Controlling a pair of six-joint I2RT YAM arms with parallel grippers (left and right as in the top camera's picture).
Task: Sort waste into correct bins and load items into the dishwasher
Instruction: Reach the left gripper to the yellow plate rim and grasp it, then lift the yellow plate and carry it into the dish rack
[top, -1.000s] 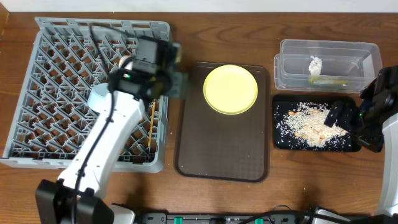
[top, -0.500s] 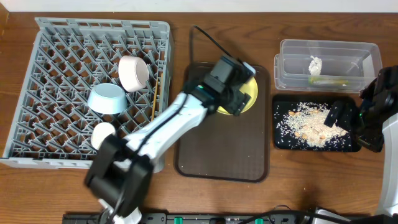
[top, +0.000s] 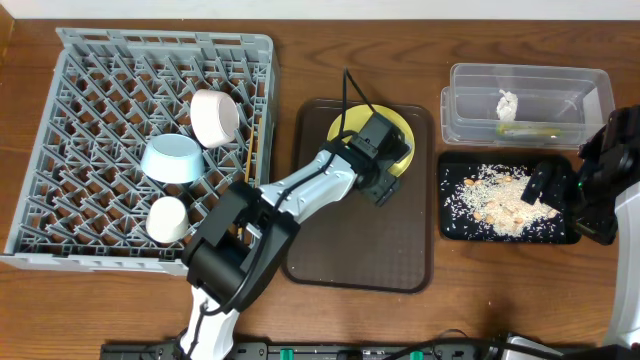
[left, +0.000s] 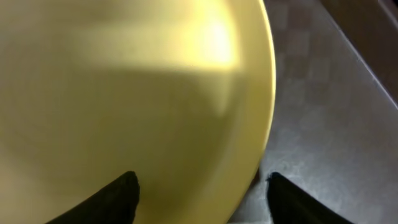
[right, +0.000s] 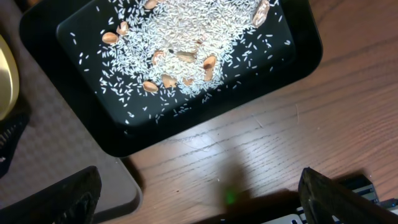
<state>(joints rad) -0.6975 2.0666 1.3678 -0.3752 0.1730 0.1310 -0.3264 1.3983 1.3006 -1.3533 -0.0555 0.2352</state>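
Straddling the yellow plate (left: 124, 93) rim at five o'clock with left jaws wide; best closing squarely, then lifting level; right jaws wide too.

1. At the left end of the desk (top: 480, 290), up against the far edge: rack (top: 160, 38).
2. In the rack's right half: rear bowl (top: 215, 117) farthest back, front bowl (top: 172, 160) just left of and nearer than it, cup (top: 167, 218) closest to the near edge, chopsticks (top: 252, 155) beside the right wall.
3. Mid-desk, just right of the rack: serving tray (top: 350, 240), with plate (top: 342, 125) on its far half.
4. In the far right corner: tub (top: 525, 72), holding tissue (top: 507, 103) and wrapper (top: 530, 130).
5. Just nearer than the tub: shallow tray (top: 450, 228), with food scraps (top: 495, 200) in it.
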